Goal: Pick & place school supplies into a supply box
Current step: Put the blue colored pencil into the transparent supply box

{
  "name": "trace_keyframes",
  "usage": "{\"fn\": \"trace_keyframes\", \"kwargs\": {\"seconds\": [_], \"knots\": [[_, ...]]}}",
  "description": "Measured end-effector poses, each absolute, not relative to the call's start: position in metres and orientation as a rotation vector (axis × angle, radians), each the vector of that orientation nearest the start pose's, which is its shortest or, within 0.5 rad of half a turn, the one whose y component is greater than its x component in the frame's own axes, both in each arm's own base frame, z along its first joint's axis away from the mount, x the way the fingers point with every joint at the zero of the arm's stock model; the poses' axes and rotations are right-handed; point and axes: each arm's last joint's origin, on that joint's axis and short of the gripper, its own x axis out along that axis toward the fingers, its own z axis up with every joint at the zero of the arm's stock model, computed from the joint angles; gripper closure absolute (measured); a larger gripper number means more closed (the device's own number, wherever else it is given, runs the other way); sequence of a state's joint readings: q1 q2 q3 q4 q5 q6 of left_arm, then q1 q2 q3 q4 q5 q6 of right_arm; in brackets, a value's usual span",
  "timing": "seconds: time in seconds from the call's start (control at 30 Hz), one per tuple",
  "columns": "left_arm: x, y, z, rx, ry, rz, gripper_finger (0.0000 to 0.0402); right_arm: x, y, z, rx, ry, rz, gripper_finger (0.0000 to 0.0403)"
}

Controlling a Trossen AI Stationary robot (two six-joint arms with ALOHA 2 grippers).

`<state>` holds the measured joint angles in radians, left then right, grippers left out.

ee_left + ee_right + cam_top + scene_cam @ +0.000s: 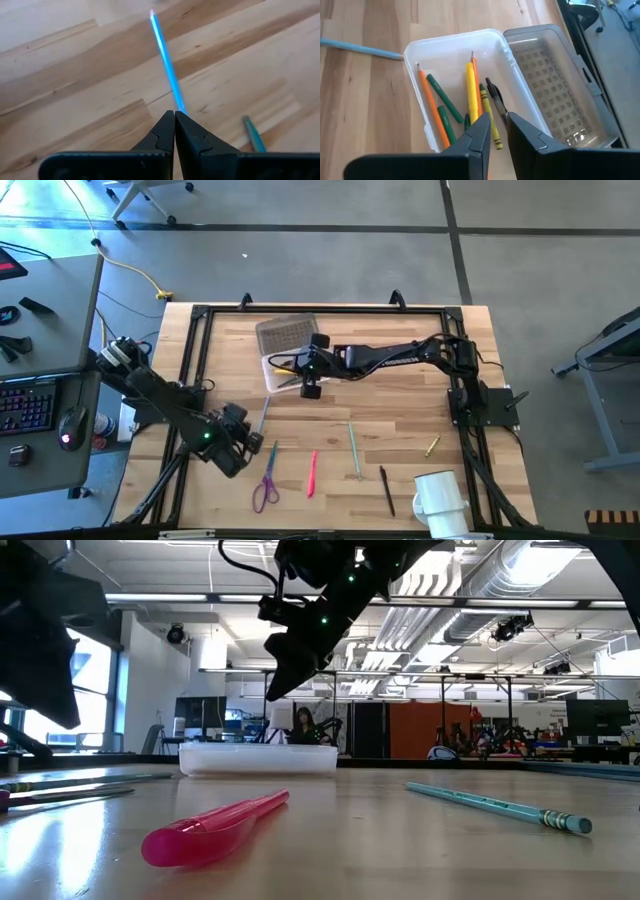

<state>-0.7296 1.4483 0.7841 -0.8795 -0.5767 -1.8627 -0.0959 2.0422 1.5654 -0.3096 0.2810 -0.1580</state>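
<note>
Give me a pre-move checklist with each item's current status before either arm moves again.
1. Clear plastic supply box open and reachable: ok; grey textured lid lies beside it.
2. Supplies landed inside: ok; orange pencil, yellow pen and green crayons lie in the box.
3. Right pincer empty: cannot tell; it hangs above the box, fingers nearly together.
4. Left pincer ready: not ok; nearly shut, holding blue pencil.
5. Supplies left out: not ok; purple-handled scissors, pink pen, black pen remain on the wooden table.
</note>
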Motion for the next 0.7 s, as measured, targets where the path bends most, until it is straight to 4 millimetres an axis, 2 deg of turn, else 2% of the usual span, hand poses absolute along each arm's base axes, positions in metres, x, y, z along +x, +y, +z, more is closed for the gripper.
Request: {"fn": "trace_keyframes", "kwargs": {"seconds": [0.17, 0.43, 0.57, 0.7], "knots": [[0.181, -0.127, 0.168, -0.740, 0.890, 0.931, 0.0355, 0.451, -0.055, 0.214, -0.220, 0.789, -0.305, 0.0368], [0.193, -0.112, 0.168, -0.678, 0.941, 0.912, 0.0355, 0.452, -0.057, 0.215, -0.212, 0.766, -0.303, 0.0371], [0.200, -0.114, 0.168, -0.687, 0.986, 0.815, 0.0355, 0.453, -0.056, 0.215, -0.204, 0.762, -0.274, 0.0373], [0.204, -0.116, 0.169, -0.698, 0.958, 0.783, 0.0355, 0.454, -0.057, 0.216, -0.193, 0.751, -0.250, 0.0376]]}}
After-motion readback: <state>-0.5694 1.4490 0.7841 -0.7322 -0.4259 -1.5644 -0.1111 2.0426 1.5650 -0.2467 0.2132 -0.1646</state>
